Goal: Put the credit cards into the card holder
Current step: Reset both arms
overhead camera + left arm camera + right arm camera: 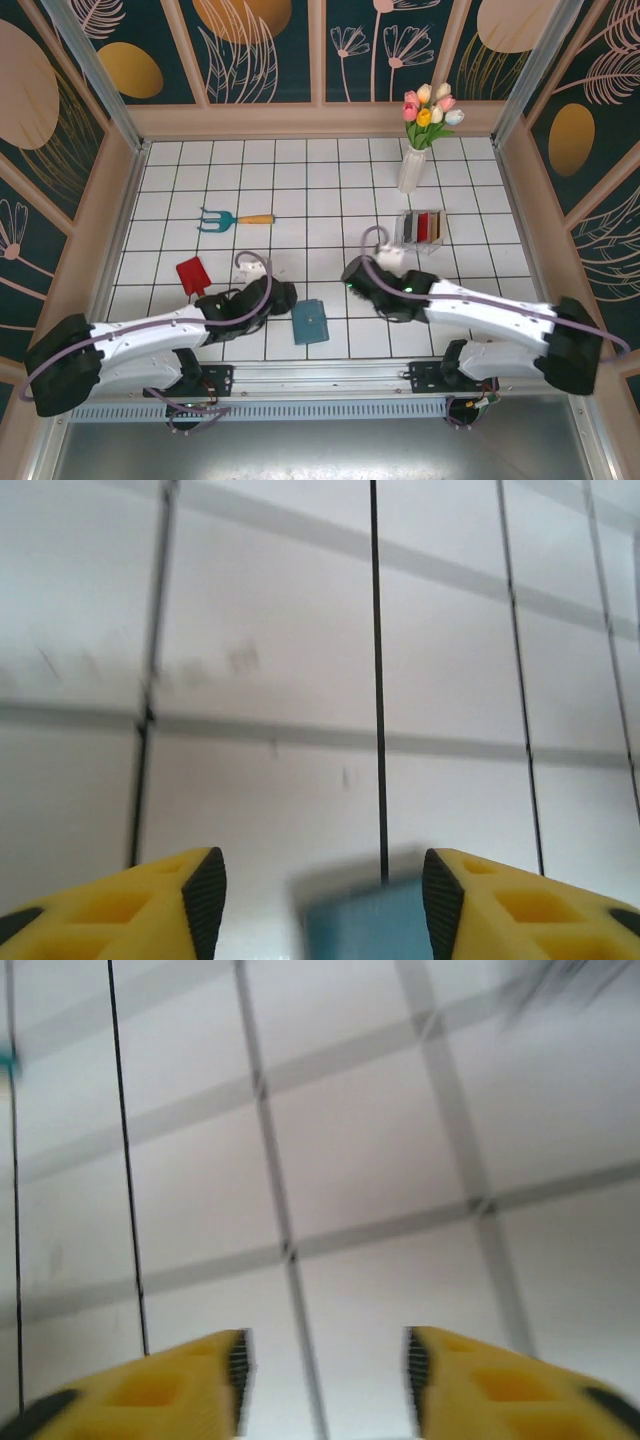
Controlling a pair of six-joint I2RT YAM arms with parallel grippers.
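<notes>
The teal card holder (310, 321) lies flat and closed near the table's front edge, between the two arms. My left gripper (283, 297) hovers just left of it. In the left wrist view the left gripper (315, 880) is open, and a blurred corner of the card holder (365, 925) shows low between the yellow fingers, untouched. The credit cards (427, 227), red, tan, dark and white, stand on edge in a clear rack at the right. My right gripper (352, 279) hangs to the right of the holder; its jaws (325, 1355) are open over bare tiles.
A white vase of tulips (413, 168) stands behind the clear rack (408, 231). A teal toy rake with an orange handle (233, 218) and a red toy spade (192, 274) lie at the left. Low beige walls (320, 120) ring the tiled table.
</notes>
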